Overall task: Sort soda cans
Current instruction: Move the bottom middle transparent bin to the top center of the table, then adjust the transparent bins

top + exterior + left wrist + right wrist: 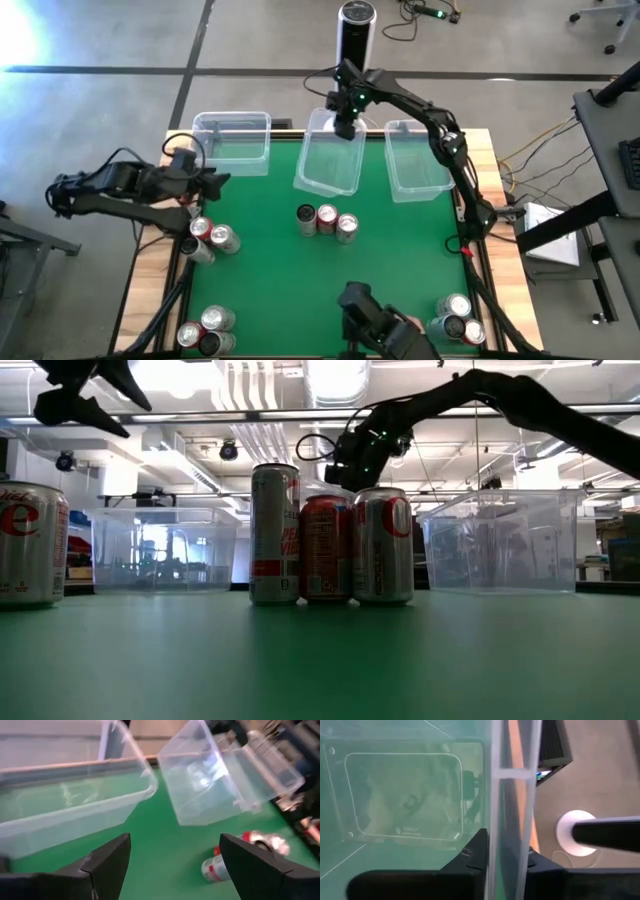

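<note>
The right tool (pixel 345 128) pinches the middle tub's (pixel 325 170) far wall — best squared gently beside its neighbours. The left tool (pixel 212 180) hangs spread, clear of the soda cans (pixel 326 221).

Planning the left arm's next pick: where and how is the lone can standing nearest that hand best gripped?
Grip the standing can across its round body, coming straight down: upright, it offers curved flanks. The open left hand hovers just beyond it. Neighbouring cans crowd one side.

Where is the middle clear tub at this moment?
In the high view the middle tub sits skewed at the table's far edge between two other tubs, its far rim pinched by the right gripper.
</note>
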Available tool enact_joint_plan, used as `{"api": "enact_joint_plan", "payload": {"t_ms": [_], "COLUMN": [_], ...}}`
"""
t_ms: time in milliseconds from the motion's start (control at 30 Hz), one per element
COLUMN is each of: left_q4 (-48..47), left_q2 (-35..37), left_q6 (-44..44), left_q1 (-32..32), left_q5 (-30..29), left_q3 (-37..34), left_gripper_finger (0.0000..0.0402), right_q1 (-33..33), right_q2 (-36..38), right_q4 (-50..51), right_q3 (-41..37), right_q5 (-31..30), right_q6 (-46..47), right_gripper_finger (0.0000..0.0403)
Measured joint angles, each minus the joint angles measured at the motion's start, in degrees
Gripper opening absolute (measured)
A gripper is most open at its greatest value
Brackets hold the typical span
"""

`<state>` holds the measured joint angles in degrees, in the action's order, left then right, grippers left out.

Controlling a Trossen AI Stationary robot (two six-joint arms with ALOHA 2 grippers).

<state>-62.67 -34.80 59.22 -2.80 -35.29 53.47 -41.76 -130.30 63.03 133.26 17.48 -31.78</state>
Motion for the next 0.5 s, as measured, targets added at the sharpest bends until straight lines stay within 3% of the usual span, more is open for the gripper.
{"api": "enact_joint_plan", "payload": {"t_ms": [233, 500], "left_q4": [-1.5, 8.2], "left_q2": [-1.6, -11.6], "left_q6": [-5.5, -16.9], "left_q1": [10.2, 30.2], "left_q5": [10.1, 23.9], "left_q3": [0.0, 0.0], "left_gripper_finger": [0.0309, 0.0313], "right_q1": [1.1, 3.6], "right_q2": [1.5, 10.0], "right_q4": [-0.3, -0.4], "right_q3": [0.5, 0.6], "right_q5": [-7.3, -8.7], "right_q6": [1.8, 8.6], "right_gripper_finger": [0.0163, 0.0276]}}
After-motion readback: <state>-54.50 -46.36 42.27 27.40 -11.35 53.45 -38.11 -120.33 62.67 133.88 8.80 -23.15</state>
